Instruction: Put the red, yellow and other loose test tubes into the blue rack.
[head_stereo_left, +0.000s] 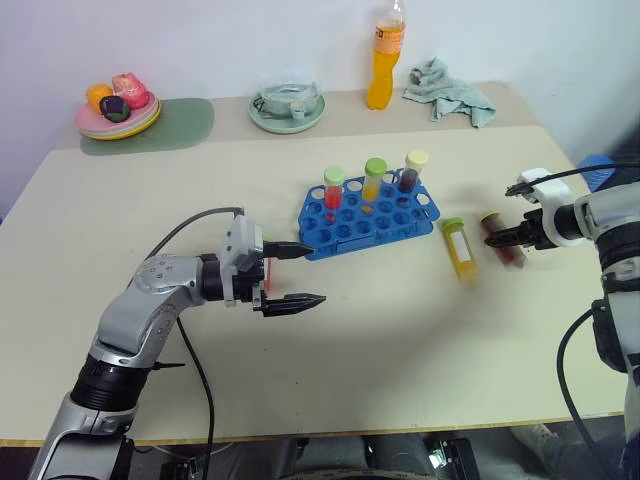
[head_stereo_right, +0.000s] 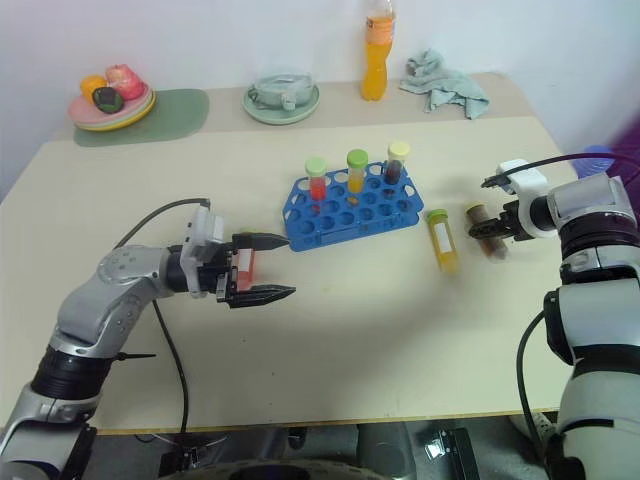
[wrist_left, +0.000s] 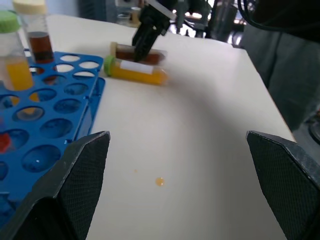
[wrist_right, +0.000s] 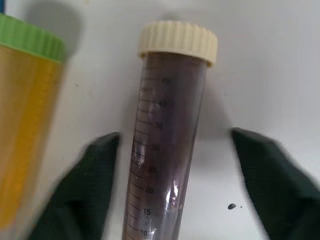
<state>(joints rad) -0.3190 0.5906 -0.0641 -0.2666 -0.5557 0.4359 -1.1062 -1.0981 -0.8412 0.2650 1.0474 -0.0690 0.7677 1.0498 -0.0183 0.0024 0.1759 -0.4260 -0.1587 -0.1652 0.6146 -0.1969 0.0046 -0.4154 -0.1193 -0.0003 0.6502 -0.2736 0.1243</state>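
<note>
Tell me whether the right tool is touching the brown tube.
Apart. The right wrist view shows table on both sides between the right tool's fingers and the brown tube.

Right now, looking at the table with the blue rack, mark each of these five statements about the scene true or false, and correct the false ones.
1. Three capped tubes stand upright in the blue rack. True.
2. The yellow tube lies on the table right of the rack. True.
3. The left pincer is shut on a tube. False: its fingers are spread wide with nothing between them.
4. The right pincer is at the dark brown tube, one finger on either side of it. True.
5. The orange drink bottle lies on its side. False: it stands upright at the table's far edge.
</note>
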